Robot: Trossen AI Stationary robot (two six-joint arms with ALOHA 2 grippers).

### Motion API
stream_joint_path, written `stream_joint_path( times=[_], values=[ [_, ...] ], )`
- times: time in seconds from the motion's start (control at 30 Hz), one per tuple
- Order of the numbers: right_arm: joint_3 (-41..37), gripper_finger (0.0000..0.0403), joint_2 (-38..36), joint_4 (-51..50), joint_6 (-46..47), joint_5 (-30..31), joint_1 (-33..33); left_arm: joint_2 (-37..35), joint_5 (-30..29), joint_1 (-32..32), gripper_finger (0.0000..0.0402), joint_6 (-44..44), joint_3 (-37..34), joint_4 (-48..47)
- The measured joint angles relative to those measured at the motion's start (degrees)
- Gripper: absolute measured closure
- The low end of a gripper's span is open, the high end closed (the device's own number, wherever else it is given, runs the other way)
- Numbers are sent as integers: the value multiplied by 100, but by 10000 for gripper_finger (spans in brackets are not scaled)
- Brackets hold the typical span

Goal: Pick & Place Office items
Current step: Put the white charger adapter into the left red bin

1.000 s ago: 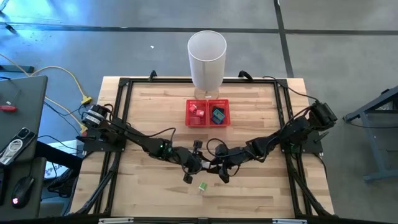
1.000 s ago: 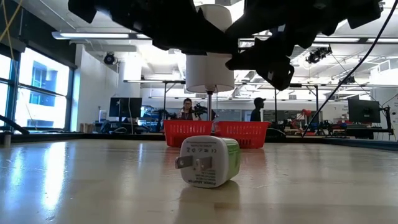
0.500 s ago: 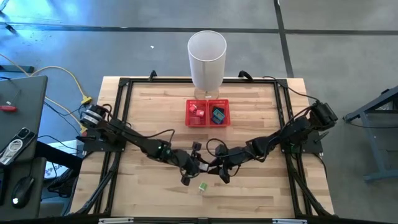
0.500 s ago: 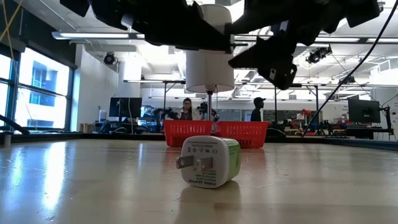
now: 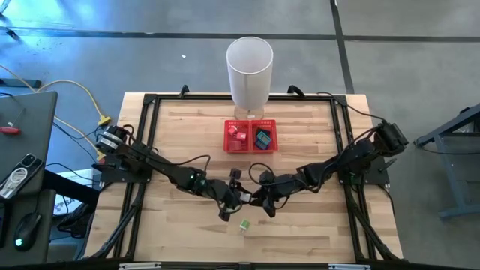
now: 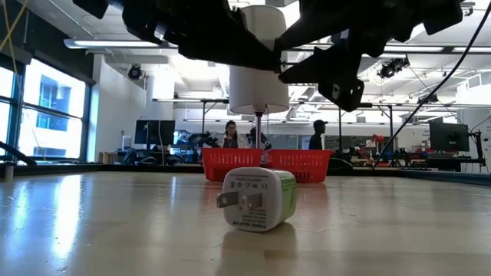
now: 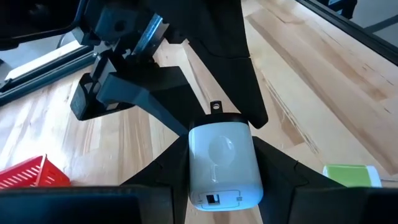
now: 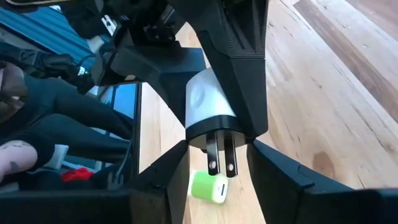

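Note:
A white wall-plug charger (image 7: 224, 165) hangs in the air between my two grippers over the table's near middle. My left gripper (image 5: 238, 196) is shut on its USB-port end, and my right gripper (image 5: 259, 198) is still part open around its pronged end. A green-white charger (image 5: 244, 224) lies on its side on the wood just nearer than both grippers, untouched; its prongs (image 6: 225, 201) stick out sideways. The red mesh tray (image 5: 250, 136) holds red and pink pieces in one compartment and blue-teal ones in the other. My left gripper pinches the white charger's body near the USB-port end (image 7: 214, 199) between its two fingers, one on each side face. The charger is lifted clear of the table, lying level along the fingers. My right gripper, not yet shut, is around the same charger at its pronged end (image 8: 217, 127), a finger on either side. The two prongs (image 8: 219, 155) point back toward its wrist. Its fingertips meet the left gripper's fingertips end to end.
The tall white bin (image 5: 250, 71) stands past the tray at the table's far edge. A black frame (image 5: 142, 150) runs around the tabletop. Bare wood lies left and right of the grippers. People stand far off in the room behind.
The left gripper has kept hold of the white charger above the near middle. The right gripper has barely moved. The green-white charger has not moved.

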Motion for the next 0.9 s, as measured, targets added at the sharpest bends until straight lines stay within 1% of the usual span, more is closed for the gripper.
stream_joint_path(
  times=[0.23,0.37,0.47,0.57,0.67,0.9],
  values=[
    [-11,249,14,232,-15,56,-22,-17,-83,-7,279,41,-2,22],
    [-14,249,18,232,98,258,-71,-17,-165,0,279,57,-8,0],
    [-16,248,18,236,260,385,-106,-17,-459,-15,279,107,-9,-7],
    [-16,245,18,305,324,448,-127,-17,-550,-39,279,109,-9,-4],
    [-16,245,20,416,326,631,-127,-22,-605,-39,279,111,-9,-2],
    [-18,241,20,441,298,1142,-138,-20,-1172,-48,279,103,-15,31]
  ],
)
